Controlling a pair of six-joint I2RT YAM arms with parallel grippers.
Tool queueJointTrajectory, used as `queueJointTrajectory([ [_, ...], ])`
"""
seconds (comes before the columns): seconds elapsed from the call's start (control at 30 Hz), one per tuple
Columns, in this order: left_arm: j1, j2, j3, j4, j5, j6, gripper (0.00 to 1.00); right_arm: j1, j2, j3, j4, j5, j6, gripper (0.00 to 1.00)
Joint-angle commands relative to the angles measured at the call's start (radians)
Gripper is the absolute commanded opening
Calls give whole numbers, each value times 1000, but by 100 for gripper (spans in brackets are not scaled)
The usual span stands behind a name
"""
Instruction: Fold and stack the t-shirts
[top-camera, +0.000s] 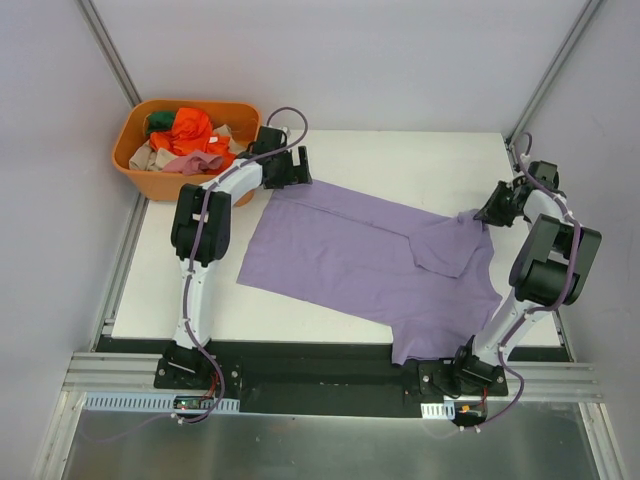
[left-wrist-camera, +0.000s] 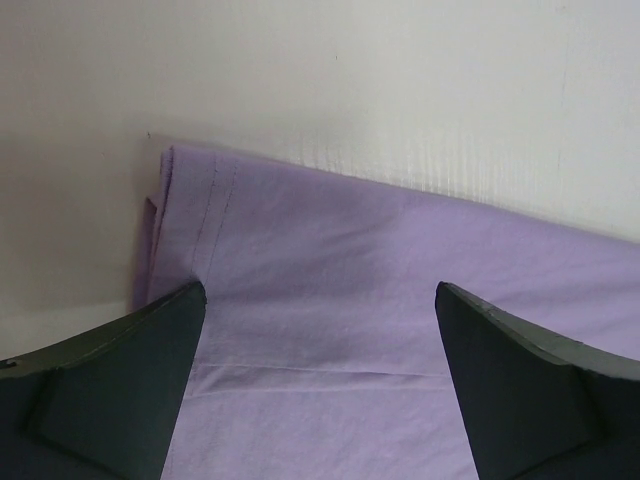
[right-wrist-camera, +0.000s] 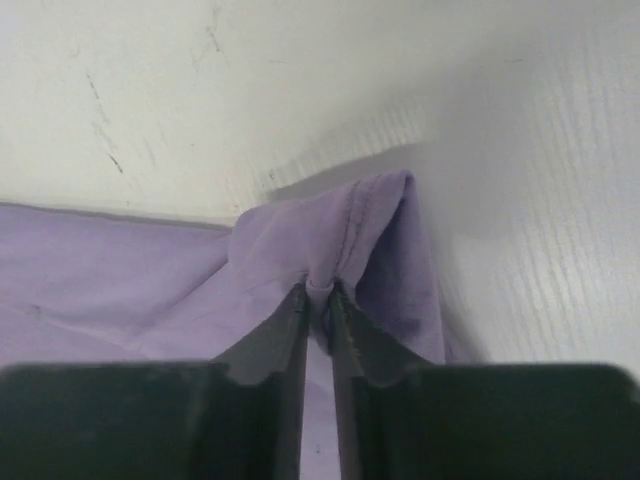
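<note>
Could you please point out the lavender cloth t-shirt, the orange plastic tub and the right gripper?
Lavender cloth t-shirt (top-camera: 340, 255): top view, its body.
Orange plastic tub (top-camera: 150, 183): top view, front wall.
Right gripper (right-wrist-camera: 318, 292): right wrist view, between fingertips.

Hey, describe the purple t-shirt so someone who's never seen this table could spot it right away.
Start at the white table. Spread across its middle lies the lavender t-shirt, one corner pinched by the right end effector. Unlike the shirts crumpled in the orange tub, it alone is laid out.

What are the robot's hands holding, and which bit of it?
The right hand pinches the purple t-shirt by a hemmed edge at its sleeve. The left hand is open, holding nothing.
</note>
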Motion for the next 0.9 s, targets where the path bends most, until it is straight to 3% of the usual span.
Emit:
queueJointTrajectory([
  [0.0,21,-7,-45,-17,10,-38,99,-1,-51,-4,-11,65,44,5],
  [0.03,26,-10,-57,-19,7,-47,99,-3,-63,-7,-19,97,56,1],
  [0.27,57,-31,-119,-25,-33,-64,99,-6,-170,5,-103,413,117,1],
  [0.4,67,-24,-122,-33,-33,-73,99,-9,-198,0,-106,478,97,4],
  [0.67,73,-34,-128,-39,-46,-66,99,-20,-149,62,-180,440,100,59],
  [0.77,73,-48,-135,-40,-65,-66,99,-21,-206,19,-177,435,117,69],
  [0.87,73,-57,-143,-42,-87,-64,99,-23,-273,-58,-177,464,172,73],
])
